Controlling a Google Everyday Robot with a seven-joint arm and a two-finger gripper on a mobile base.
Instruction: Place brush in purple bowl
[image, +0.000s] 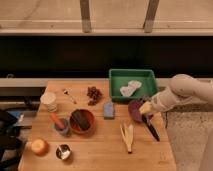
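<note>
The dark purple bowl (134, 111) stands on the wooden table (100, 150) near its right edge, just in front of the green tray. The brush (151, 129) has a black handle that slants down and to the right from the bowl's right rim toward the table's right edge. Its bristle head is hidden near the gripper. My gripper (146, 108) comes in from the right on a pale arm and sits at the bowl's right rim, right above the brush's upper end. Whether it holds the brush does not show.
A green tray (116, 76) with a white object lies behind the bowl. An orange-red bowl (82, 121), a grey cup with an orange-handled tool (60, 125), a blue block (108, 110), a banana (127, 136), an apple (40, 146) and a white cup (48, 100) stand to the left.
</note>
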